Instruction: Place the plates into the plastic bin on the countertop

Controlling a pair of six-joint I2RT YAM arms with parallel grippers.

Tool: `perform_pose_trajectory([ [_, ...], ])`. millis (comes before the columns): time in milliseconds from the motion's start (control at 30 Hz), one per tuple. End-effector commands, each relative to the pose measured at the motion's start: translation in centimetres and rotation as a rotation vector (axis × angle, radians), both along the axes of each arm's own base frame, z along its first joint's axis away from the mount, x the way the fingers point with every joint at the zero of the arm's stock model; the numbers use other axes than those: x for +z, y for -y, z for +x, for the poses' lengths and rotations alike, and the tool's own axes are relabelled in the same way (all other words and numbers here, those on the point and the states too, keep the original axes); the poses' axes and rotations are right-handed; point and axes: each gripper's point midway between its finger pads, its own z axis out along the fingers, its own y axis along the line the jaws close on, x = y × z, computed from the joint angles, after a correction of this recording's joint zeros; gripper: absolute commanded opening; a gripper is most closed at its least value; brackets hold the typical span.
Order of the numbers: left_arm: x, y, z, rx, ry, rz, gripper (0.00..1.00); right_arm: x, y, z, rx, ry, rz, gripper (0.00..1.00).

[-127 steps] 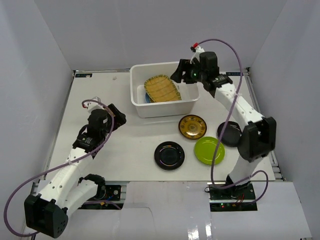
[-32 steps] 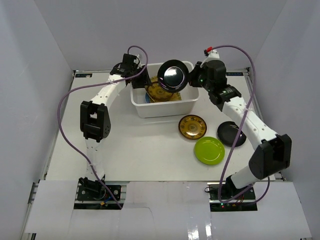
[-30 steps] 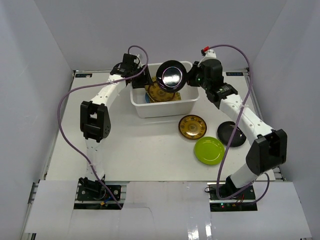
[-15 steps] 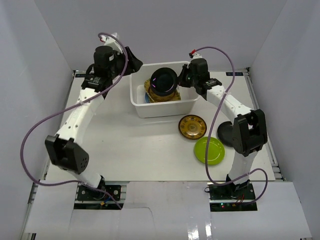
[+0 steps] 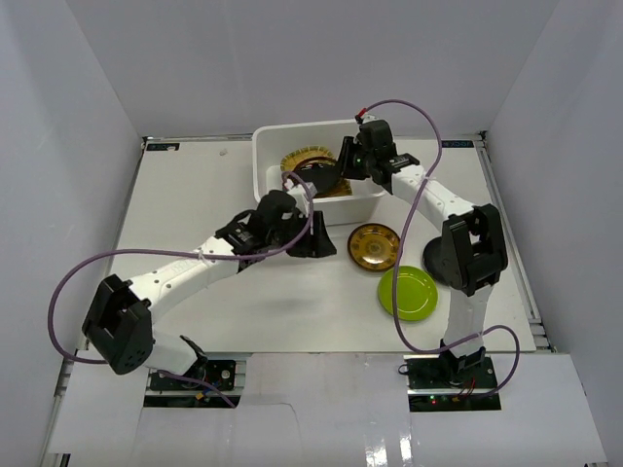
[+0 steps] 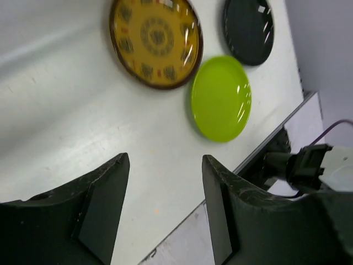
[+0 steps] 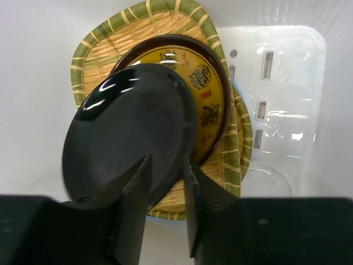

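Two white arms with black joints

The left arm (image 5: 177, 275) and right arm (image 5: 431, 197) have glossy white link shells, boxy black joint housings and looping purple cables (image 5: 60, 292); the right bears a red connector (image 5: 362, 113); the matte black fingers (image 6: 105, 204) have bevelled faces.

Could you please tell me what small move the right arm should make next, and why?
Probably open the right gripper a little wider and lift it straight up out of the plastic bin. The black plate rests tilted on the gold-patterned plate and woven plate inside, with its rim loose between the part-open jaws, so a sideways pull might drag it.
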Motion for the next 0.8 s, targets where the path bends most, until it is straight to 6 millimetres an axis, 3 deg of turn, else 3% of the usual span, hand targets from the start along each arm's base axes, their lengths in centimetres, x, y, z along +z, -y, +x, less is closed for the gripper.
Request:
perform_pose_trajectory([
  [0, 0.3, 1.6, -1.2, 0.048, -0.003, -0.032, 0.66, 3.9, -0.8, 1.0, 0.031, 0.081, 0.011, 0.38],
  [67, -1.2, 3.0, -1.9, 0.034, -0.021, -0.007, 0.68, 5.6, -0.6, 1.1, 0.039, 0.113, 0.001, 0.48],
  [133, -1.6, 4.5, -2.5, 0.009, -0.031, -0.005, 0.7, 8.0, 0.0, 0.9, 0.037, 0.167, -0.003, 0.55],
  [167, -2.9, 5.8, -3.5, -0.026, -0.047, 0.018, 0.7, 9.8, 0.6, 0.5, 0.034, 0.197, 0.002, 0.57],
  [233, -3.1, 7.6, -4.1, -0.062, -0.044, 0.016, 0.72, 11.5, 1.9, 0.2, 0.027, 0.223, 0.001, 0.59],
  [300, -4.9, 9.4, -5.2, -0.103, -0.054, 0.048, 0.72, 13.8, 3.3, -1.1, 0.028, 0.255, 0.021, 0.59],
  [367, -5.4, 10.7, -5.8, -0.135, -0.05, 0.06, 0.72, 14.7, 6.0, -2.3, -0.015, 0.27, 0.02, 0.57],
  [400, -7.0, 11.2, -5.9, -0.144, -0.065, 0.089, 0.72, 14.8, 7.0, -2.8, -0.032, 0.274, 0.018, 0.56],
  [433, -7.1, 11.9, -6.1, -0.162, -0.059, 0.093, 0.72, 14.6, 8.7, -3.0, -0.066, 0.27, 0.014, 0.55],
  [467, -8.5, 12.4, -6.3, -0.174, -0.073, 0.118, 0.71, 14.0, 10.1, -4.3, -0.092, 0.257, 0.009, 0.53],
  [633, -10.5, 15.0, -8.2, -0.258, -0.086, 0.148, 0.7, 10.5, 18.1, -7.5, -0.288, 0.206, -0.024, 0.5],
  [667, -10.6, 15.4, -8.4, -0.268, -0.085, 0.148, 0.69, 10.9, 20.3, -8.6, -0.362, 0.229, -0.042, 0.5],
  [700, -11.0, 15.6, -8.6, -0.28, -0.091, 0.151, 0.69, 7.8, 22.8, -9.8, -0.435, 0.173, -0.071, 0.5],
  [767, -12.3, 15.7, -8.8, -0.283, -0.096, 0.18, 0.68, 6.7, 26.1, -11.8, -0.554, 0.181, -0.109, 0.5],
])
